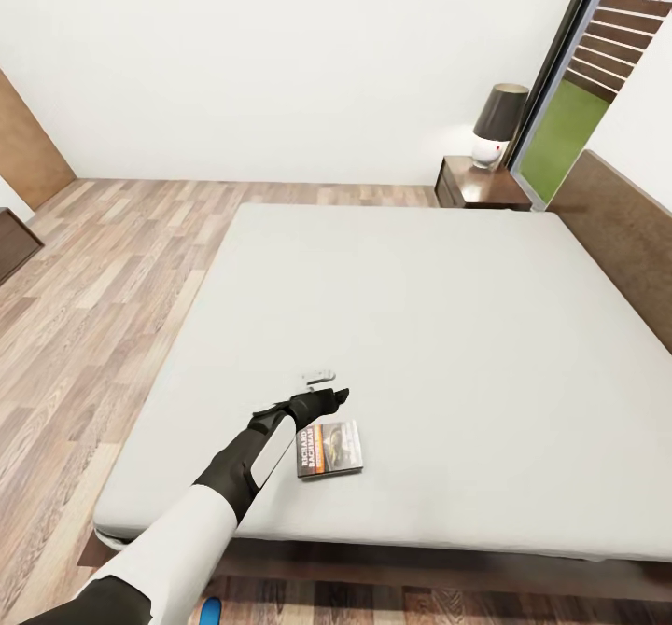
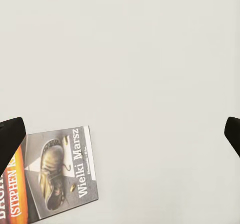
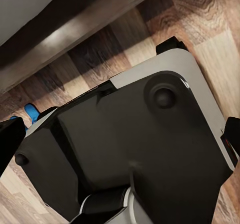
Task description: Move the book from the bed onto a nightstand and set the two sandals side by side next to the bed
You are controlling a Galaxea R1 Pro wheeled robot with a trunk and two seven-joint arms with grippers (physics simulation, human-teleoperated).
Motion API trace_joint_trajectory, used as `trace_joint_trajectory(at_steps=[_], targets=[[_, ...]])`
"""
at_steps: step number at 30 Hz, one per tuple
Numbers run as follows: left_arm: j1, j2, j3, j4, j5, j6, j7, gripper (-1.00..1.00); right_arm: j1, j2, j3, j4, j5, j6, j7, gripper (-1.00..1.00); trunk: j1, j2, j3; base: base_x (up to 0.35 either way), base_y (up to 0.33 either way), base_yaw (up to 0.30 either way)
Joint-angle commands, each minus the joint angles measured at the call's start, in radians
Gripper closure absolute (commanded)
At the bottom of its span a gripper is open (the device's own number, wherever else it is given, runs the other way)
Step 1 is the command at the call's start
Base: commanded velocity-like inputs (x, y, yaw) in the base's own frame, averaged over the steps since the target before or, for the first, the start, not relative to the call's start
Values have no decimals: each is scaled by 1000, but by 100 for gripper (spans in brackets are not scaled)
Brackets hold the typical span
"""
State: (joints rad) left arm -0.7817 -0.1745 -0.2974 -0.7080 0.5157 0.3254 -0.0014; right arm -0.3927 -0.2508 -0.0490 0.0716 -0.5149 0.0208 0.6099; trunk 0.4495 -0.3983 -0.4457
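Note:
The book (image 1: pixel 329 449) lies flat on the grey mattress of the bed (image 1: pixel 420 326), near its front edge, with its dark cover and orange band facing up. My left gripper (image 1: pixel 320 399) hovers just beyond the book's far left corner. In the left wrist view the left gripper (image 2: pixel 120 134) is open, its fingertips (image 2: pixel 11 133) wide apart over bare mattress with the book (image 2: pixel 55 176) off to one side. A sliver of one blue sandal (image 1: pixel 211 612) shows on the floor by the bed's foot. The right gripper (image 3: pixel 120 139) is open above my base, with the sandal (image 3: pixel 31 112) beyond.
A nightstand (image 1: pixel 462 187) stands at the bed's far side carrying a lamp (image 1: pixel 499 126), next to the black-framed window. The headboard (image 1: pixel 625 233) runs along the right. A long low dark cabinet (image 1: pixel 14 243) and a tan door (image 1: pixel 28 149) are at the left. My dark base (image 3: pixel 150 149) sits by the bed frame (image 3: pixel 65 38).

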Motion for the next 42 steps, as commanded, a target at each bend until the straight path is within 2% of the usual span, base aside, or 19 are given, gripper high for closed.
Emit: trace_joint_trajectory(at_steps=[1,9,42], targets=[[-1,0,1,-1,4,4,0,-100,-2,-1,-5,4,-4,2,6,-100,1,-2,-1,0,0,0],[0,0,3,-1,4,4,0,-100,-2,-1,-5,4,-4,2,6,-100,1,-2,-1,0,0,0],[0,0,4,0,4,4,0,-100,-2,-1,-5,4,-4,2,6,-100,127,-233,-105,0,0,0]])
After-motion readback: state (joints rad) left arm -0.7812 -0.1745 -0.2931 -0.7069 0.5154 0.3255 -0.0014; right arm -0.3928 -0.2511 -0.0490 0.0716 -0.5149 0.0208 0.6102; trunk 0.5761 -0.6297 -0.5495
